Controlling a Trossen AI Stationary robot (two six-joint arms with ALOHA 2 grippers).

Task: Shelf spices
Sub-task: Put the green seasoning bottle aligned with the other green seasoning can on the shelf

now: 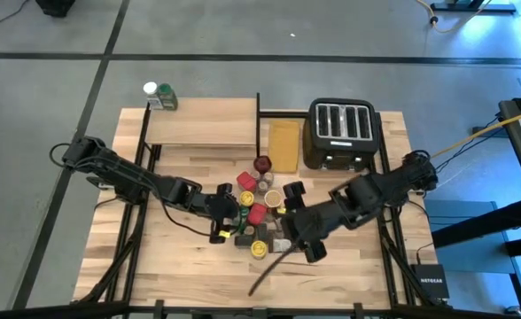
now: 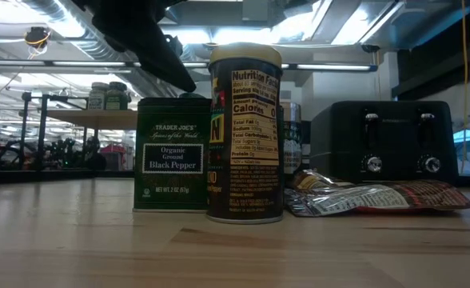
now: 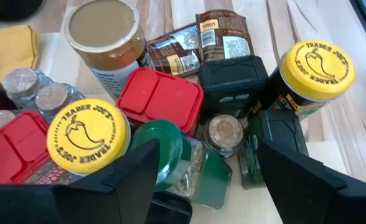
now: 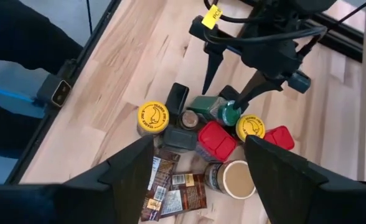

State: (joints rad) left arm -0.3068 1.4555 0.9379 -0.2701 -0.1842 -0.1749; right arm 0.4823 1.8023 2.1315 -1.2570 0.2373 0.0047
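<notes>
The spices stand and lie in a tight cluster on the tabletop: yellow, red and green lids, dark tins, brown packets. My left gripper is open at the cluster's left side. In the left wrist view, my left gripper has a green-lidded jar and a cork-topped jar between its fingers; I cannot tell if it touches them. My right gripper is open and hovers above the cluster's right side. The shelf stands at the far left and carries two jars.
A black toaster sits at the far right, with a tan-yellow board beside it. A dark red knob lies at the cluster's far edge. In the low view a black pepper tin, a tall jar and flat packets stand nearest.
</notes>
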